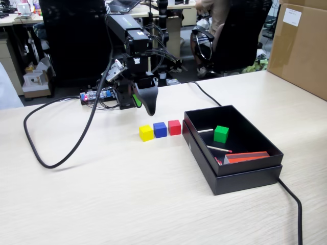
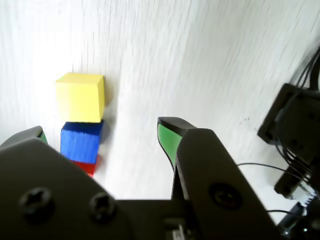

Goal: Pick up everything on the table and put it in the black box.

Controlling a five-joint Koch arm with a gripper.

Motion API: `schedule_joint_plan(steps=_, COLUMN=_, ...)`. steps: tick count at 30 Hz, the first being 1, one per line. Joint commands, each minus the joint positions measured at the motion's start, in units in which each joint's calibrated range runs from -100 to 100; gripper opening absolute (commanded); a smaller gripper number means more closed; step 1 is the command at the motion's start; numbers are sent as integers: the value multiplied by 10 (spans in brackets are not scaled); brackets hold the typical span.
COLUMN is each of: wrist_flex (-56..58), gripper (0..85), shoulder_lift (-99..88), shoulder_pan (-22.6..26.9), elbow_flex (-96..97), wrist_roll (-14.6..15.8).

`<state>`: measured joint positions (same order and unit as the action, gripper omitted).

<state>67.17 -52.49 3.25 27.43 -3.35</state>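
Note:
Three small cubes stand in a row on the light wooden table [image 1: 127, 199]: yellow [image 1: 146, 132] [image 2: 80, 96], blue [image 1: 160, 129] [image 2: 80, 142] and red [image 1: 174, 127] [image 2: 88, 167]. A green cube [image 1: 220, 133] lies inside the black box [image 1: 240, 176], with white sticks and a red-orange strip. My gripper [image 1: 143, 104] [image 2: 102, 134] hangs open above the table, just behind the row, nothing between its green-padded jaws. In the wrist view the blue and red cubes sit between the jaws; the red one is mostly hidden by the gripper body.
A black cable [image 1: 36, 143] loops over the table's left part, and another [image 1: 295, 204] runs off past the box's near right corner. A large brown carton [image 1: 301, 46] stands at the back right. The arm's base and wiring [image 1: 102, 95] sit behind the cubes.

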Motion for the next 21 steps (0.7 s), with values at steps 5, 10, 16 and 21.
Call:
schedule_joint_plan(steps=5, wrist_flex=-89, gripper=448, shoulder_lift=95, shoulder_pan=-12, elbow_flex=1, wrist_roll=0)
schedule_joint_plan(steps=10, wrist_flex=-117, gripper=444, shoulder_lift=178, shoulder_pan=-14, elbow_flex=-11, wrist_roll=4)
schedule_joint_plan(steps=16, wrist_flex=-183, gripper=281, shoulder_lift=256, shoulder_pan=-16, elbow_flex=-22, wrist_roll=0)
schedule_joint_plan(steps=21, wrist_flex=-245, gripper=68, shoulder_lift=272, shoulder_pan=-21, elbow_flex=-25, wrist_roll=0)
